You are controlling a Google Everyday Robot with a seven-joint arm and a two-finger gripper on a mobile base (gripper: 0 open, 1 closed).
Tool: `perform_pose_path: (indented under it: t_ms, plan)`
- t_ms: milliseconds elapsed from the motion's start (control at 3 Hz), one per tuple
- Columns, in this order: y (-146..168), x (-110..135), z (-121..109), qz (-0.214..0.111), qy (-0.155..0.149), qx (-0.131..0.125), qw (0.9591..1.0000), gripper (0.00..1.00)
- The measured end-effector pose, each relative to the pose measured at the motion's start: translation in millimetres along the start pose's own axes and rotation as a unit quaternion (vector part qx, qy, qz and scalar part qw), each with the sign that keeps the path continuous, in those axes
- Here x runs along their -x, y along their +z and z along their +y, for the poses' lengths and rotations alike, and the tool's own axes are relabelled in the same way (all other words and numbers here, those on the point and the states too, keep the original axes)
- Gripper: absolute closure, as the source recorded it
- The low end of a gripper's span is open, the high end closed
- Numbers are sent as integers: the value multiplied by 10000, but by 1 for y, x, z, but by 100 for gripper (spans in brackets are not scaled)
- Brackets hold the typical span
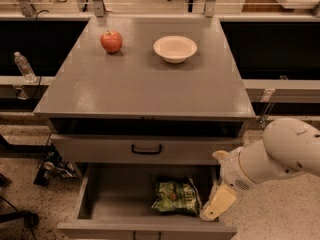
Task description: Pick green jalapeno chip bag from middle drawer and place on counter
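The green jalapeno chip bag (pixel 175 196) lies flat on the floor of the open middle drawer (pixel 117 201), right of its centre. My gripper (pixel 216 205) hangs at the drawer's right wall, just right of the bag's right edge and close to it, on a white arm coming in from the right. It holds nothing that I can see. The grey counter (pixel 145 81) is the cabinet top above the drawers.
A red apple (pixel 111 41) and a white bowl (pixel 175 49) stand at the back of the counter. A closed drawer front with a black handle (pixel 146 149) sits above the open drawer. A water bottle (pixel 24 66) stands on a ledge at the left.
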State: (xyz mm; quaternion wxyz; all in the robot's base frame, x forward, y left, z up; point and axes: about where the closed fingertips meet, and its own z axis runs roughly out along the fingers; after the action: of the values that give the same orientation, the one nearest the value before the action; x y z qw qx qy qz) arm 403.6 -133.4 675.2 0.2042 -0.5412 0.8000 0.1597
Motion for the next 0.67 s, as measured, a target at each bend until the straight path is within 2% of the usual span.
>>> perform_pose_path:
  t_ms: [667]
  plan:
    - [61, -25, 3, -249, 328, 273, 9988, 0]
